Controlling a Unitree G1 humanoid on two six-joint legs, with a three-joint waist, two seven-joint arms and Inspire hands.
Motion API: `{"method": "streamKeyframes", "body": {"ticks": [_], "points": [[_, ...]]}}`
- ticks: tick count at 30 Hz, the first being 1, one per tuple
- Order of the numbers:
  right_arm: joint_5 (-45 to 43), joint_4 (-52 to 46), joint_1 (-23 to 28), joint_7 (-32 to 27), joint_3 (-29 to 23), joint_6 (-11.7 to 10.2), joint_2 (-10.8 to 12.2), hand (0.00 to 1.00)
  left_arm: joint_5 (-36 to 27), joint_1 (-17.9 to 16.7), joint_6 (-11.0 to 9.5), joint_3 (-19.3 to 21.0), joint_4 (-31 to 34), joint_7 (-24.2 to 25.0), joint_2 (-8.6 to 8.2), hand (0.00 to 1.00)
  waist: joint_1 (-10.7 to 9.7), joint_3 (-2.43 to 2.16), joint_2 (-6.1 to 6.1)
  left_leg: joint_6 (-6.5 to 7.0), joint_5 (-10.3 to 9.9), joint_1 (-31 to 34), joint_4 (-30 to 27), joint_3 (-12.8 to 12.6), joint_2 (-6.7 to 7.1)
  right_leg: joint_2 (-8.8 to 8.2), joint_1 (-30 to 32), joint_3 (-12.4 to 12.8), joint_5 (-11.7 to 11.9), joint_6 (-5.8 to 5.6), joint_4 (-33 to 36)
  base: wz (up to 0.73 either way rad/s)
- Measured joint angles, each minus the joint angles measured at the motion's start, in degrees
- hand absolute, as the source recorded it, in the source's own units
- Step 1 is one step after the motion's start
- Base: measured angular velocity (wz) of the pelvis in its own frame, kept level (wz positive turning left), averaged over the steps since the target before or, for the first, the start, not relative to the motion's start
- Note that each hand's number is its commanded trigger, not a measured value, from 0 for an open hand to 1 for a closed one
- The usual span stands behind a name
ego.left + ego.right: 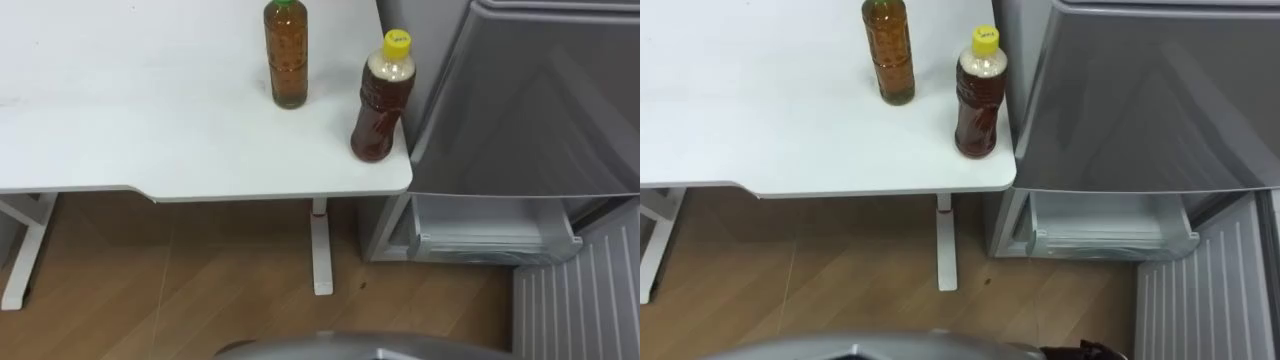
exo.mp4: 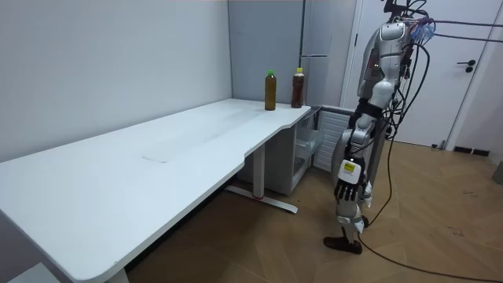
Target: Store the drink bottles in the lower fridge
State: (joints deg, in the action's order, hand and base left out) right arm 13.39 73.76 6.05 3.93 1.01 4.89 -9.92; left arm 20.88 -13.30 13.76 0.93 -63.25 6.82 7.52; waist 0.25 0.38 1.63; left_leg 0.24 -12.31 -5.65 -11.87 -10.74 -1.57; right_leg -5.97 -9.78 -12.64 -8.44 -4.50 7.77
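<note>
Left eye view first. Two drinks stand upright on the white tabletop [image 1: 150,120]. The green-capped bottle [image 1: 287,60] is set back from the edge. The yellow-capped bottle [image 1: 380,110] stands near it, right at the corner beside the fridge. Neither is inside yet, so the job is all to do. To the right, the upper fridge door [image 1: 530,100] is closed. Below it the lower fridge [image 1: 490,228] gapes open, with a pale shelf showing and its door [image 1: 580,300] swung out.

Room view now. The robot stands upright at the tabletop's end, facing the bottles, with the fridge just beyond them. Its left hand [image 2: 346,192] hangs low by its thigh, fingers loose and pointing down, holding nothing.

Right eye view shows the same pair, apart from each other, with the yellow-capped one nearest the open compartment.

How will they handle? Both look full of brown tea, so I'd expect real weight for their size. The plastic walls will give a little under a squeeze, and the smooth sides could slip. They're tall and narrow, so a nudge up high would likely topple them, and the corner bottle has the floor waiting. I'd wrap the fingers round the body at mid-height. On the yellow-capped one that means the pinched waist under its shoulder. I'd take that one first.
</note>
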Motion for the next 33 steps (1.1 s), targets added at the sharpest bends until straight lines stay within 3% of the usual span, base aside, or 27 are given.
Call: {"method": "streamKeyframes", "body": {"ticks": [8, 14, 20, 33], "points": [[-0.6, -0.8, 0.1, 1.6, 0.7, -0.7, -0.4, 0.00, 0.0, 0.5, -0.2, -0.6, -0.5, 3.9, -0.07, 0.00, 0.0, -0.23, -0.38, 0.07, -0.4, 1.0, -0.9, -0.1, -0.25, 0.18, 0.7, 0.1, 0.0, 0.00, 0.2, 0.00], [-1.1, -0.7, 0.2, 2.4, 1.7, -2.4, -0.6, 0.00, 0.0, 1.6, -2.1, -0.6, -0.9, 3.5, -0.05, 0.00, 0.1, -0.12, -0.34, 0.03, -0.5, 1.0, -1.0, 0.0, -0.28, 0.24, 0.5, 0.0, 0.0, 0.00, 0.1, 0.00], [-0.9, -0.1, 0.3, 2.3, 1.5, -2.3, -0.6, 0.00, 0.0, 0.8, -2.2, 0.0, -0.9, 3.2, -0.05, 0.00, 0.0, 0.10, -0.10, 0.02, -0.6, 0.1, -0.8, 0.1, -0.25, 0.23, -0.2, -0.1, 0.0, -0.03, 0.0, 0.00], [0.1, 0.0, 0.2, 2.3, 2.1, -1.6, -0.2, 0.00, -0.8, -0.1, -2.1, 0.0, -0.9, 0.3, -0.12, 0.00, 0.1, 0.02, 0.79, 0.03, -0.6, 0.3, -0.8, 0.3, 0.02, 0.04, -0.3, -0.4, -0.7, -0.09, 0.0, 0.01]]}}
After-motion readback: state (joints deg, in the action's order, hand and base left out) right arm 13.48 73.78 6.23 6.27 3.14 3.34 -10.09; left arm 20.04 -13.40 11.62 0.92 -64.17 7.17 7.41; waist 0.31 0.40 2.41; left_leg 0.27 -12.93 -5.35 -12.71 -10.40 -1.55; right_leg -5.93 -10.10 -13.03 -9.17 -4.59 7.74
